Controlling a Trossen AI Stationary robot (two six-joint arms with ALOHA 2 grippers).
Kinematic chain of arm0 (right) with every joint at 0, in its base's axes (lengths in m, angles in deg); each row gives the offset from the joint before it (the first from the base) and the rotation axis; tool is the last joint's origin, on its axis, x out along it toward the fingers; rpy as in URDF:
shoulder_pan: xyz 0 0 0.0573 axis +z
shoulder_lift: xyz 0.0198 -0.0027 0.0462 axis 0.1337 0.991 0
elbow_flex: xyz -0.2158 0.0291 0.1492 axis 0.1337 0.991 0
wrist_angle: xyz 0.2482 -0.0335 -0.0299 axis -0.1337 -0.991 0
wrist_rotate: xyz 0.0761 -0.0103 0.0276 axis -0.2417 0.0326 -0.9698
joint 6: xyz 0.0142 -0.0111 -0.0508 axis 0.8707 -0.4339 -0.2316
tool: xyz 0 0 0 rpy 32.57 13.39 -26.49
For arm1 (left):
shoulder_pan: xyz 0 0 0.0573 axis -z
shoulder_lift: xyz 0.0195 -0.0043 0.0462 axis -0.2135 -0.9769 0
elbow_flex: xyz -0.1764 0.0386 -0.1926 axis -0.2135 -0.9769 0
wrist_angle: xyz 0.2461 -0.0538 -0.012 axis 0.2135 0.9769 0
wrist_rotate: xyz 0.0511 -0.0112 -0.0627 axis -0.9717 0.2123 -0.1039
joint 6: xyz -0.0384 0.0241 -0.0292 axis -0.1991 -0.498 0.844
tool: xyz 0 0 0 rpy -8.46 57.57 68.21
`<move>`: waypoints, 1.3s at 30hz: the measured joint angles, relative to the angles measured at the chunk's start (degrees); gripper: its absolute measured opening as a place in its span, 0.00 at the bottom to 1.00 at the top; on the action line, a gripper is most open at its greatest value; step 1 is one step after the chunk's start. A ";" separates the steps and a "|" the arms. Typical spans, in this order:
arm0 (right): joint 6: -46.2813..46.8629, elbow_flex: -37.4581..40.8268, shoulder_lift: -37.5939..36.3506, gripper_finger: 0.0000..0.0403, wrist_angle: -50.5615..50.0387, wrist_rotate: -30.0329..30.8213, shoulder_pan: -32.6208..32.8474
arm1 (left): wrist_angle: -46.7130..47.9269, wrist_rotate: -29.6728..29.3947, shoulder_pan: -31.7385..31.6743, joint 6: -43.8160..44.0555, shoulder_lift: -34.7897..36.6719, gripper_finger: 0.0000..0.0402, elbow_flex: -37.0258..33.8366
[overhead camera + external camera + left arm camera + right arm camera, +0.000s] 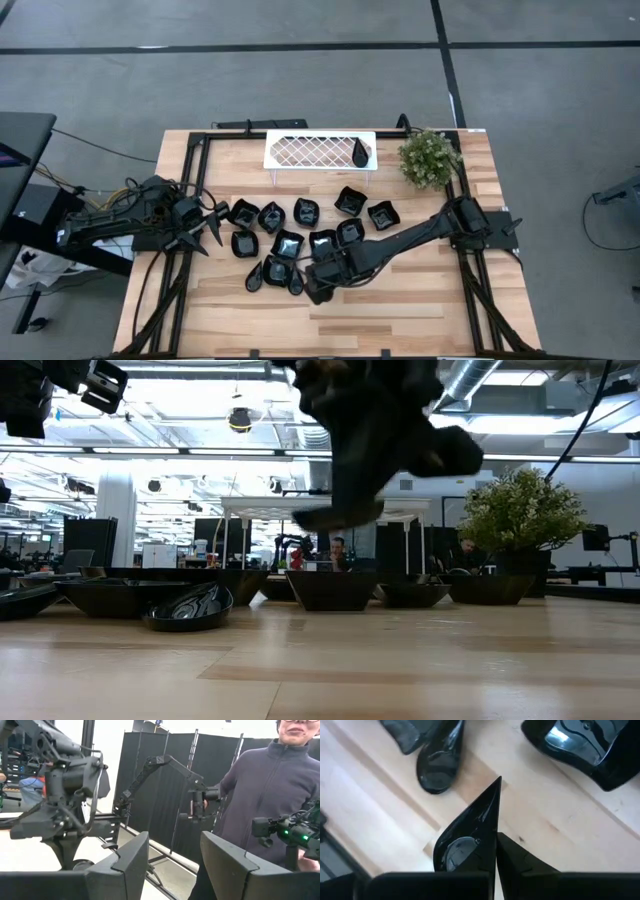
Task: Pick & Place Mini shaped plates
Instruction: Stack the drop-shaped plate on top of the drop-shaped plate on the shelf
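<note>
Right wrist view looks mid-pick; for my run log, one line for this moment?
right tool: shut on teardrop plate, lifted | left tool: open, idle, table's left edge | white tray: one plate

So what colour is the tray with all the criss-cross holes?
White. The lattice tray shows best in the high view, with one black teardrop plate on it.

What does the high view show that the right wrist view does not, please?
Only the high view shows the white tray with one teardrop plate on it, the plant, and the left gripper waiting open at the table's left edge. Only the right wrist view shows the right gripper shut on a teardrop plate's rim. Both show black plates on the wooden table.
</note>
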State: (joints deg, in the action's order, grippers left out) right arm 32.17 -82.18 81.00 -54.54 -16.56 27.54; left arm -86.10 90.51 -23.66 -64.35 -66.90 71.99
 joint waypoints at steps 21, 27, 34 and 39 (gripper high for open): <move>-12.23 -28.46 -0.07 0.00 -32.53 -0.15 -11.03 | -0.36 0.00 0.00 -0.15 0.00 0.45 0.00; -20.40 -36.79 -0.07 0.00 -41.93 2.50 -18.53 | -0.73 0.01 0.00 -0.17 0.00 0.45 0.00; -31.09 -38.24 -3.90 0.00 -41.98 2.85 -30.63 | -1.02 -0.01 0.00 -0.17 0.01 0.45 0.00; -36.52 -37.94 -6.74 0.00 -41.93 2.43 -39.64 | -1.30 -0.01 -0.02 -0.17 0.00 0.45 0.00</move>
State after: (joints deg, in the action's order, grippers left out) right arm -4.35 -120.13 74.26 -96.46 -14.13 -12.10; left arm -87.40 90.50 -23.68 -64.52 -66.90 71.99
